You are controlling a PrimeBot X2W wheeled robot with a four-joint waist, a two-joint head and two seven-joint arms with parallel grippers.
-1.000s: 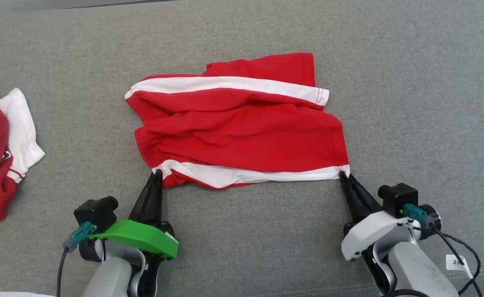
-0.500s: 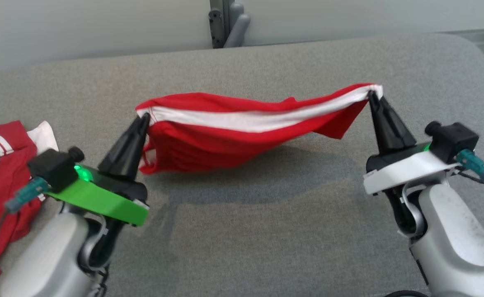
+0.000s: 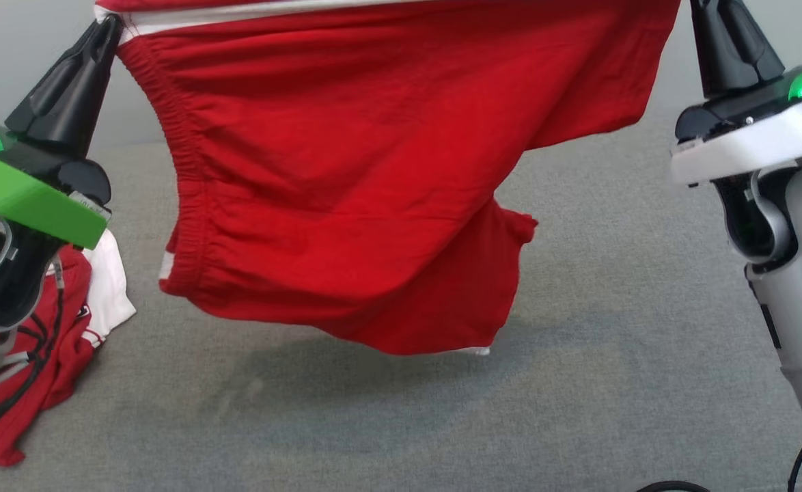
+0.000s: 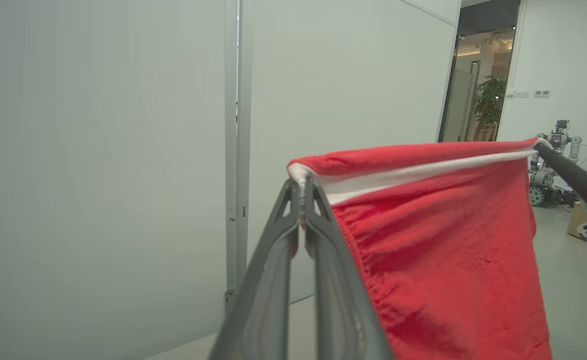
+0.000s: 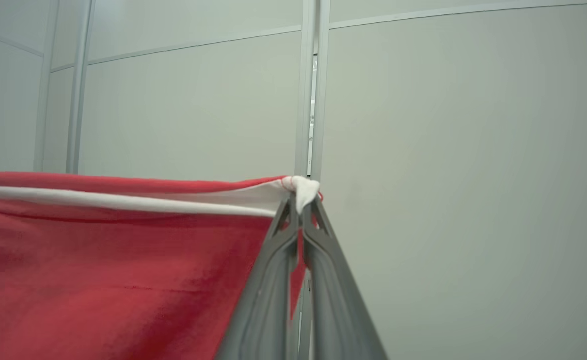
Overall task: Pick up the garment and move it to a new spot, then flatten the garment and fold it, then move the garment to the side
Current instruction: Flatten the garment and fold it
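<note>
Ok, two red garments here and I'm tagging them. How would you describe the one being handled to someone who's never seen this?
Find the grey padded surface. Above its middle hang the red shorts, pinched at two top corners by the left gripper and right gripper. The other red-and-white garment lies crumpled at the surface's left; these are airborne.

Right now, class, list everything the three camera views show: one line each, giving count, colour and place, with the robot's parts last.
shorts: one, red with a white side stripe, hanging stretched between both claws
second garment: one, red and white, crumpled on the padded surface at the robot's left
padded surface: one, grey fabric, beneath the shorts
wall panels: several, pale grey, behind the shorts
potted plant: one, green, in the far doorway
left claw: one, dark, shut on the waistband corner
right claw: one, dark, shut on the opposite stripe corner
</note>
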